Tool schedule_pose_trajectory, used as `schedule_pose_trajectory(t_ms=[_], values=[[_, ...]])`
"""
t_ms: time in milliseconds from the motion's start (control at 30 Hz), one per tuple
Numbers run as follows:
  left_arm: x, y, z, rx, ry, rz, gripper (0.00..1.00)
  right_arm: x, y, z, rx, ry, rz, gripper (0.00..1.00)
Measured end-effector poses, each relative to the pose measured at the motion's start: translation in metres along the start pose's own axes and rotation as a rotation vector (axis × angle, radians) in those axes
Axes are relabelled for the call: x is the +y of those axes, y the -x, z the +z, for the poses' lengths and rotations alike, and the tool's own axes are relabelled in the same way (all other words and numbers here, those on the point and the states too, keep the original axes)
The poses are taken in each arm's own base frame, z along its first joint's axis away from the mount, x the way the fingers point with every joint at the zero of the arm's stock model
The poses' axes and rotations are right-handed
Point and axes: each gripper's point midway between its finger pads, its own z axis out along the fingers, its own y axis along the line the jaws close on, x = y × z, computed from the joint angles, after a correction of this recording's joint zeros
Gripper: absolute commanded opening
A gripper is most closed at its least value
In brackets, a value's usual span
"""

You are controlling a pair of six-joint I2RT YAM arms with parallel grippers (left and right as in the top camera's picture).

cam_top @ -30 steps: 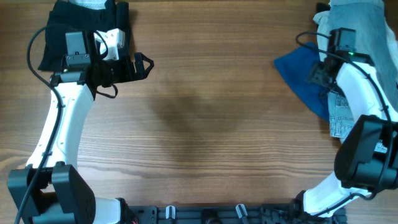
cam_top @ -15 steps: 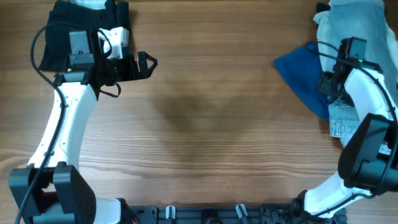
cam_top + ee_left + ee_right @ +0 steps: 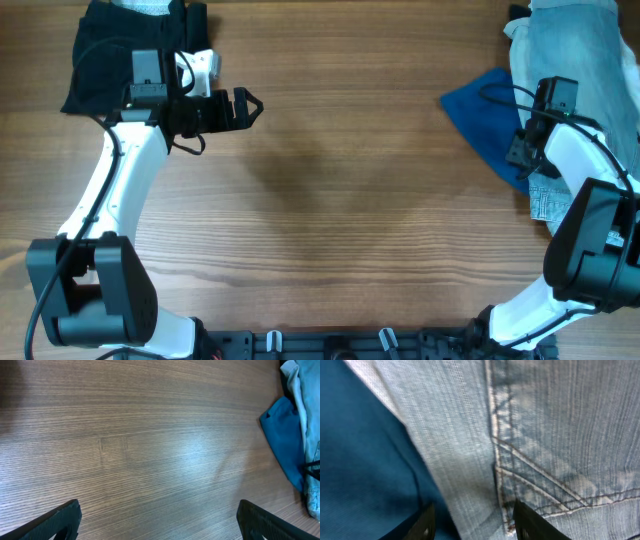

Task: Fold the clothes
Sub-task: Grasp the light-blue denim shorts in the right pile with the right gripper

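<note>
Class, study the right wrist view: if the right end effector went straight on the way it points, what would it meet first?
Most likely the pale denim shorts, which fill the view ahead of the closing right end effector. The blue shirt lies off to one side. Depth is unclear.

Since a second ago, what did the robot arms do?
The left gripper slid right, away from the black clothes, toward the middle of the table. The right gripper crept slightly toward the robot's base, over the denim shorts and blue shirt. Neither grabbed anything; the clothes lie as before.
</note>
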Motion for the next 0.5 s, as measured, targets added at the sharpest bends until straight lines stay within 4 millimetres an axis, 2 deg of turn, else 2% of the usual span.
schedule_pose_trajectory(t_ms=[100,133,200,267,300,500], values=[[0.000,0.000,0.001,0.001,0.000,0.000,1.00,-0.007,-0.002,0.005,-0.003,-0.017,0.023,0.50],[0.000,0.000,0.001,0.001,0.000,0.000,1.00,-0.009,-0.002,0.006,-0.004,-0.018,0.030,0.46],[0.000,0.000,0.001,0.001,0.000,0.000,1.00,-0.012,-0.002,0.008,-0.008,-0.020,0.048,0.30],[0.000,0.000,0.001,0.001,0.000,0.000,1.00,-0.015,-0.001,0.009,-0.012,-0.025,0.065,0.10],[0.000,0.000,0.001,0.001,0.000,-0.001,1.00,-0.016,0.000,0.009,-0.014,-0.029,0.076,0.04],[0.000,0.000,0.001,0.001,0.000,0.000,1.00,-0.015,-0.001,0.008,-0.005,-0.020,0.111,0.04]])
